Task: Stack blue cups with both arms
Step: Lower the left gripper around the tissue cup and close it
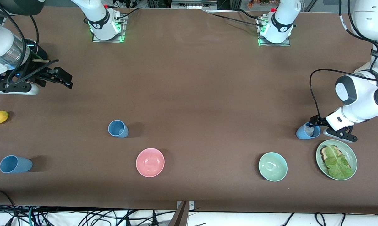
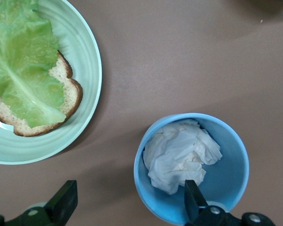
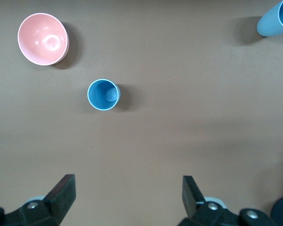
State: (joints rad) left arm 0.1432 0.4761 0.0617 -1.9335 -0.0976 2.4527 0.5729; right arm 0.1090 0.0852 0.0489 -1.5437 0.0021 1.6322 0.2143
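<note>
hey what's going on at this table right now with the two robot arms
The left gripper sits open at a blue cup holding crumpled white paper, one finger inside the rim, beside a green plate of bread and lettuce. The right gripper waits open over bare table. Two more blue cups, both upright, stand unstacked.

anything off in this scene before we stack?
Yes. The blue cup under the left claw, beside the plate, has crumpled white paper inside, so another cup would not nest fully. One open claw finger sits inside its rim. The right claw waits, open.
</note>
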